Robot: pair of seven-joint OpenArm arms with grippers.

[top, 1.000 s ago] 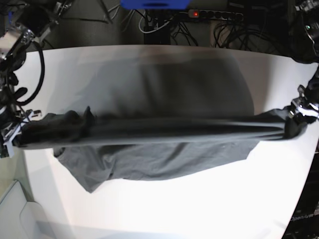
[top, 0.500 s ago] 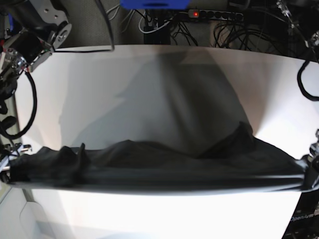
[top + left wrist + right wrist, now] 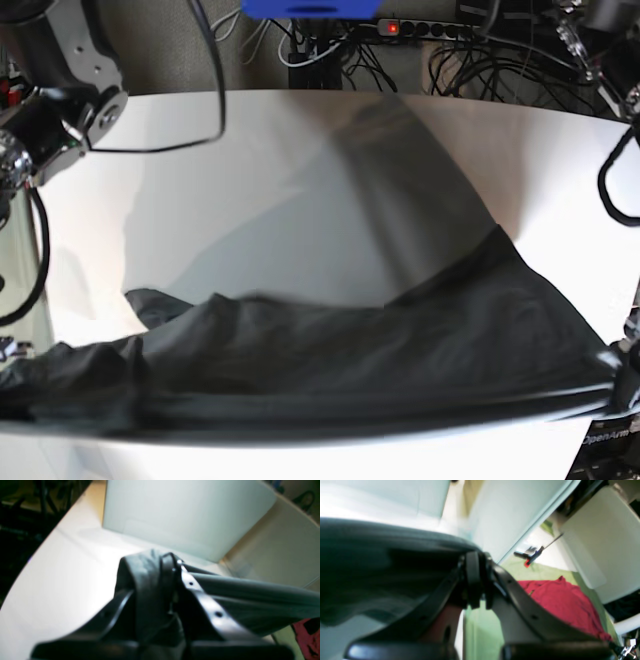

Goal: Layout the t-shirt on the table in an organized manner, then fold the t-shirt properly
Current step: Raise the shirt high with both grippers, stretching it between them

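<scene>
The dark charcoal t-shirt [image 3: 330, 360] hangs stretched in a taut band between my two grippers over the near edge of the white table [image 3: 250, 140]. Its lower part trails back on the tabletop. On the base view's right end, my left gripper [image 3: 171, 566] is shut on a bunched edge of the t-shirt [image 3: 147, 580]. At the other end my right gripper [image 3: 475, 580] is shut on the cloth [image 3: 382, 562]; in the base view that gripper is almost wholly hidden behind the fabric.
A power strip [image 3: 420, 28] and tangled cables lie behind the table's far edge. My right arm's upper links [image 3: 60, 70] lean over the far left corner. A red cloth [image 3: 557, 600] lies on the green floor beside the table. White panels [image 3: 175, 512] stand nearby.
Both grippers have pulled the stretched t-shirt toward the near edge of the table and closer to the camera. The trailing cloth has slid after it.
</scene>
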